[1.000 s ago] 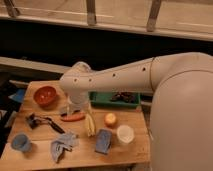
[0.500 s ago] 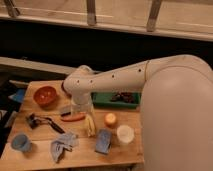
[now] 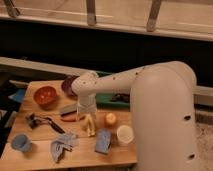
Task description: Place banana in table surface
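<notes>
The pale yellow banana [image 3: 90, 125] lies flat on the wooden table surface [image 3: 35, 157], near the middle, with its far end just under my gripper. My gripper [image 3: 86, 111] points down from the white arm [image 3: 125, 80] and stands right above that end. Its jaws look open, and the banana rests on the wood rather than hanging from them. The wrist hides the spot where the fingers meet the banana's tip.
An orange carrot [image 3: 70, 118] lies left of the banana and a round orange fruit [image 3: 110, 119] right of it. Around them are a white cup [image 3: 124, 134], blue packet [image 3: 103, 141], grey cloth [image 3: 62, 145], blue cup [image 3: 20, 142], black tool [image 3: 42, 121], orange bowl [image 3: 45, 96], purple plate [image 3: 67, 85] and green tray [image 3: 107, 99].
The arm has moved down and its white body fills less of the view. The banana has stayed where it lies on the table.
</notes>
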